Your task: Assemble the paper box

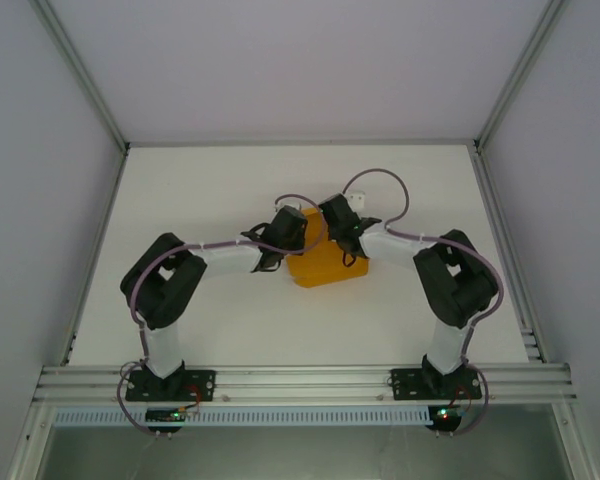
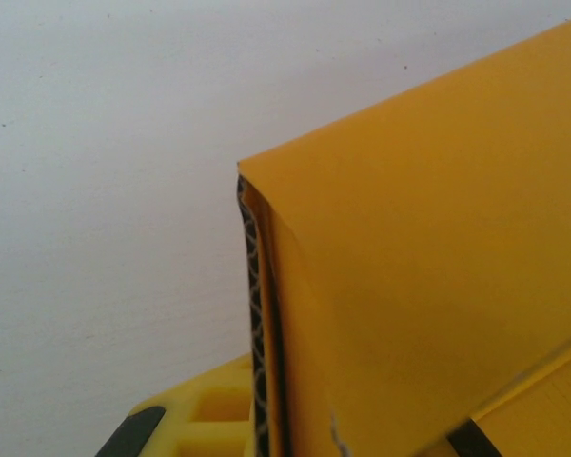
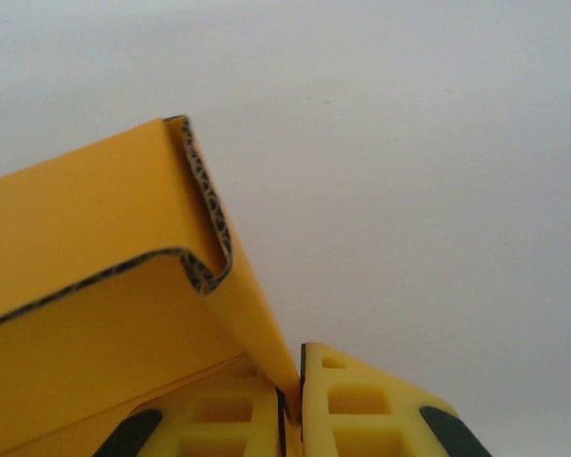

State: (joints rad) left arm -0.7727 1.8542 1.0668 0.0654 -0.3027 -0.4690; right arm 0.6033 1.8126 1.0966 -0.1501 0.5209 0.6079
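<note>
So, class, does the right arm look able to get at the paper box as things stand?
Very likely yes: the right gripper is pinching a flap of the paper box, so nothing stands between them.

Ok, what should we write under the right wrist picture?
The right gripper pinches a flap of the orange-yellow paper box.

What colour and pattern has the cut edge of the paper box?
Dark, with a pale zigzag corrugation; the cut edge shows best in the right wrist view.
</note>
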